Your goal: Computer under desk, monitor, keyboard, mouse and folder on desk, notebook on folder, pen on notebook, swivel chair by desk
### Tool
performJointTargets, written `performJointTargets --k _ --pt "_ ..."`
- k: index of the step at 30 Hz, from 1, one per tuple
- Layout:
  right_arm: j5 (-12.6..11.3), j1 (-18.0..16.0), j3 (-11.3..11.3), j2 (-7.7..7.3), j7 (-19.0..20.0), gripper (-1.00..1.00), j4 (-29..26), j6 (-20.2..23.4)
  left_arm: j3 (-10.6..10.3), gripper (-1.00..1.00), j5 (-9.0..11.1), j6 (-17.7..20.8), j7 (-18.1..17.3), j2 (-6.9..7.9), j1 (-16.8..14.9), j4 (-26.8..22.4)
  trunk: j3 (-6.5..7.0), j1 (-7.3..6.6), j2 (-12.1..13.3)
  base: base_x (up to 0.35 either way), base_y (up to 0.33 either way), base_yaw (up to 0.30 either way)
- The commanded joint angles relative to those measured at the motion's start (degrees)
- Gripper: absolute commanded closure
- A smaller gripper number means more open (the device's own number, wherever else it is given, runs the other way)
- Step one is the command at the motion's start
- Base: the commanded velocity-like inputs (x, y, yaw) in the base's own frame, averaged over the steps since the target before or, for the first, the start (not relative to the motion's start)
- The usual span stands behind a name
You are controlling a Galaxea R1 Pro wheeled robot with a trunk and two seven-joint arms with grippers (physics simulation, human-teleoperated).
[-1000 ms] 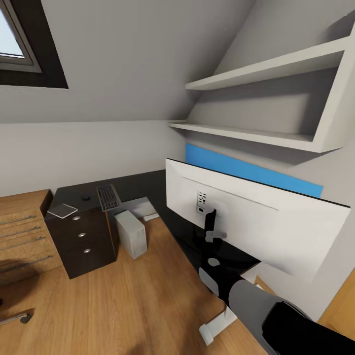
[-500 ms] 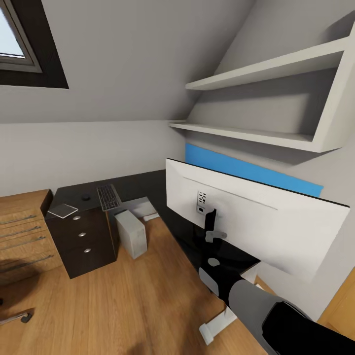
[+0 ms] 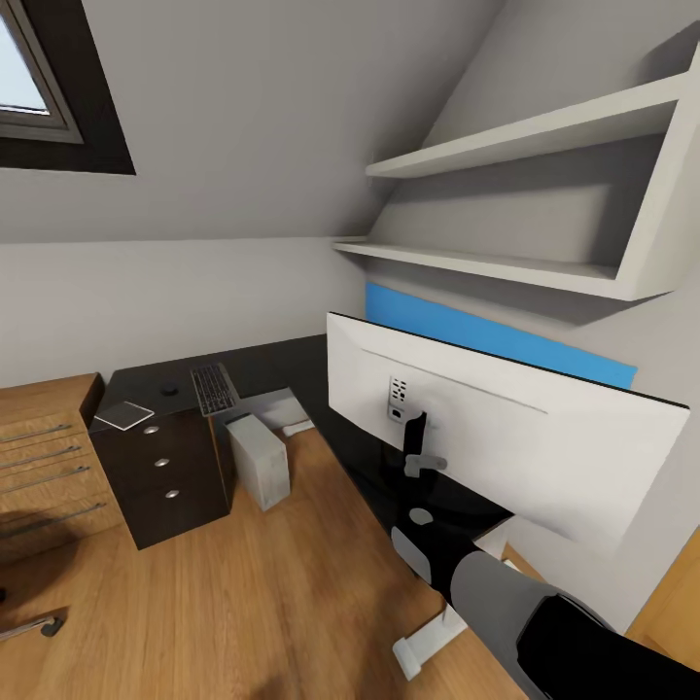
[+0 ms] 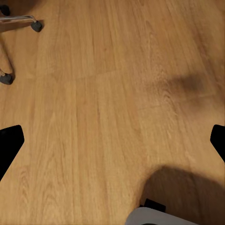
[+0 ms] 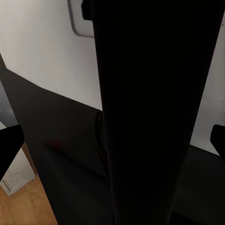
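Right gripper sits at the monitor stand, fingers spread around the black post, not visibly clamped. The monitor stands on the desk, its back facing us. A careless shove here could topple it off the near edge.

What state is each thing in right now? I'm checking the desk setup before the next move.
monitor: upright on the desk, back toward the head camera.
keyboard: flat on the desk.
mouse: on the desk, beside the keyboard.
notebook: flat on the desk.
computer: upright on the floor.
pedestal drawers: shut.
left gripper: open, empty.
right gripper: open, either side of the monitor's stand.
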Motion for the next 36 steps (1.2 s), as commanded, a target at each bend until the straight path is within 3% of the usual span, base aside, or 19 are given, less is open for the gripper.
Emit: performJointTargets --k 1,7,18,36 --pt "-0.5 -0.1 0.5 0.00 -0.2 -1.00 0.0 -0.2 -0.5 -1.00 0.4 0.0 0.2 0.00 0.0 -0.1 -0.06 0.01 0.0 0.000 0.000 0.000" --pt "-0.5 -0.1 0.5 0.00 -0.2 -1.00 0.1 -0.2 -0.4 -1.00 0.4 0.0 0.1 0.00 0.0 -0.1 -0.06 0.01 0.0 -0.001 0.000 0.000" --pt "-0.5 -0.1 0.5 0.00 -0.2 -1.00 0.1 -0.2 -0.4 -1.00 0.5 0.2 0.1 0.09 0.0 -0.1 -0.06 0.01 0.0 -0.272 -0.045 0.000" --pt "-0.5 -0.1 0.5 0.00 -0.3 -1.00 0.2 -0.2 -0.4 -1.00 0.5 0.3 0.1 0.09 0.0 -0.1 -0.06 0.01 0.0 -0.088 -0.066 0.000"
